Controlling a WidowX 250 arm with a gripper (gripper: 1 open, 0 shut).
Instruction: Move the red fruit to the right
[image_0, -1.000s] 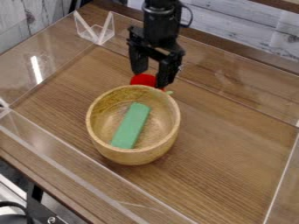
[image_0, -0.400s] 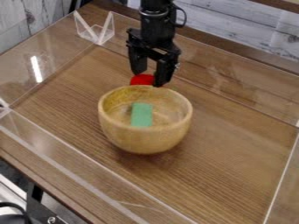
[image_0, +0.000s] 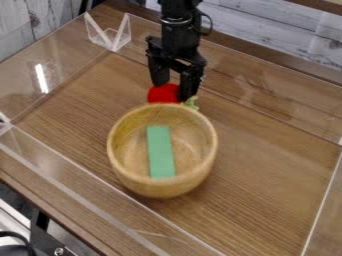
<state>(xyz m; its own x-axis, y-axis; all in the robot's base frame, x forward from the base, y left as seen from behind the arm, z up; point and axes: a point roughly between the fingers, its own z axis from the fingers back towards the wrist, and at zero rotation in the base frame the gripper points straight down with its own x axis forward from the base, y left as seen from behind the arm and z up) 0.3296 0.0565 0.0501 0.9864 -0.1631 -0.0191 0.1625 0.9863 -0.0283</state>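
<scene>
On a brown wooden tabletop (image_0: 261, 170), photographed from above, beginning closest to the camera with one round tan bowl (image_0: 118, 150) and, lying lengthwise inside, one flat green block (image_0: 160, 150). Just beyond the bowl's far rim, showing one small fruit (image_0: 162, 94), bright red and rounded, with green leafy bits at its right side in the view; partly covered by a gripper (image_0: 173, 85), so cannot tell its full outline or whether touching the bowl. Reaching down from the far edge with one black arm (image_0: 181, 18), upright above the table, pointing its single gripper at the fruit. Seen with jaws spread apart, low at the fruit, not clamped. Counted in all: one bowl, one block, one fruit, one arm. Farther back, beside the arm on the left of the view, including one pale, wiry object (image_0: 107, 34), too small to identify.
</scene>
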